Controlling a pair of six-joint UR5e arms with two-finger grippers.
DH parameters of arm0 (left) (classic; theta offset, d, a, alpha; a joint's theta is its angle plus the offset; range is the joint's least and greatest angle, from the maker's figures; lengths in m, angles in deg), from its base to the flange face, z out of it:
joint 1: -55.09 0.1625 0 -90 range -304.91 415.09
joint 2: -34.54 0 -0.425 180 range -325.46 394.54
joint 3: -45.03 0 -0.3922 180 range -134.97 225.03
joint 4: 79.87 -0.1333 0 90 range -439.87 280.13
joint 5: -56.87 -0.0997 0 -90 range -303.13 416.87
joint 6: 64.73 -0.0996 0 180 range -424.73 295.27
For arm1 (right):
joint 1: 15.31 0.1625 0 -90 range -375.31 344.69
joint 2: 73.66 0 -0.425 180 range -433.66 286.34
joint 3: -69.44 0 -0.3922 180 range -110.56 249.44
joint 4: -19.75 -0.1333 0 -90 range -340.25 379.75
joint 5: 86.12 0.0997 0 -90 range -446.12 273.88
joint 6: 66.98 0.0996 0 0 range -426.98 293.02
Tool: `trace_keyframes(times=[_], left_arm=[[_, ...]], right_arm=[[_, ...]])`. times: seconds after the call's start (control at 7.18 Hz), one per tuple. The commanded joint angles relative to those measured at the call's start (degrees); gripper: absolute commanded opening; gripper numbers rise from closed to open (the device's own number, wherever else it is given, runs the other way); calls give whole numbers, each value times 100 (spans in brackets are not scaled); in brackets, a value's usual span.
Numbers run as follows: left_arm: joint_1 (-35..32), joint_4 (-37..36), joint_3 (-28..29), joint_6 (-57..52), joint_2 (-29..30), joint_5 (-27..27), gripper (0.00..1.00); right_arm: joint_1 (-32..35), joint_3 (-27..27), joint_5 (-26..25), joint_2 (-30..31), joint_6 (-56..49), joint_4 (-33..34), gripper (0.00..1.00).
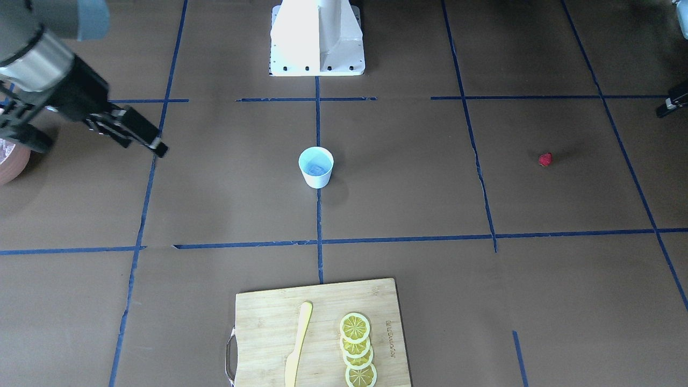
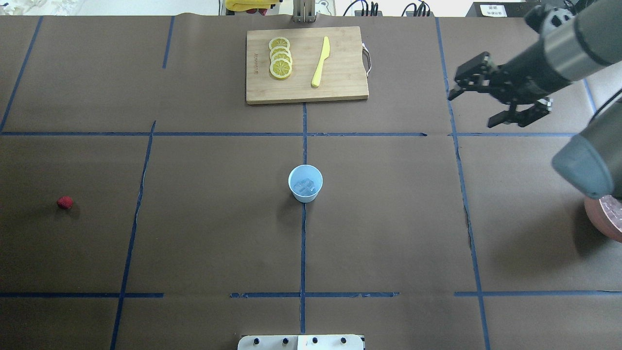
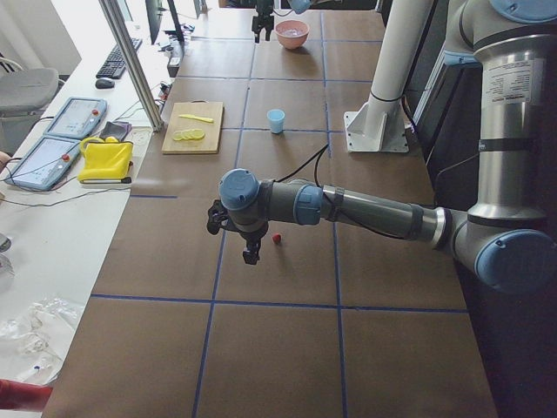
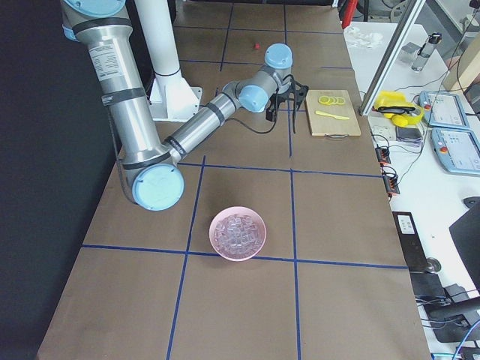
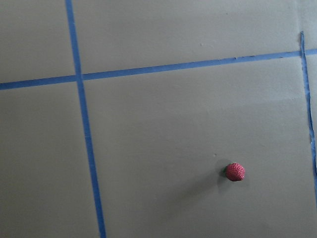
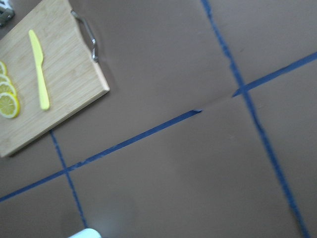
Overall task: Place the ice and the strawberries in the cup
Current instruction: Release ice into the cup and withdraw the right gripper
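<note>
Cutting board (image 1: 263, 317) engraving unreadable; right pincer (image 2: 470, 111) spread, empty; left pincer (image 3: 250, 254) spread, empty; ice (image 2: 305, 185) in cup (image 2: 306, 198).

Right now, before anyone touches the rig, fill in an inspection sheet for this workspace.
Surface: table, brown paper with blue tape grid.
Job's things: cup upright at centre with ice inside; strawberry alone on the table, toward the robot's left.
Clutter: cutting board with lemon slices and yellow knife; pink bowl of ice cubes.
End effectors: right end effector open, empty, above the table; left end effector hovers near the strawberry, open, empty.
Cables: black cable along the left arm.
Surroundings: teach pendants on a side bench.
</note>
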Motion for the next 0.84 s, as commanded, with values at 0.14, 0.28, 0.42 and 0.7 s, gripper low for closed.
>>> trace_keyframes(times=[0.14,0.28,0.42,0.7], left_arm=[[1578,1614,108,2147,-83,-1109,100],[2000,1984,153,2786,-84,-1363,100],[2587,2431,188,3054,-92,-1975,100],[2864,2593,372,3554,-75,-2148,100]], right_arm=[[985,-46,206,1410,-2873,20,100],[977,-48,136,1463,-2895,12,100],[977,-39,135,1463,-2895,3,100],[968,-48,127,1472,-2895,-15,100]])
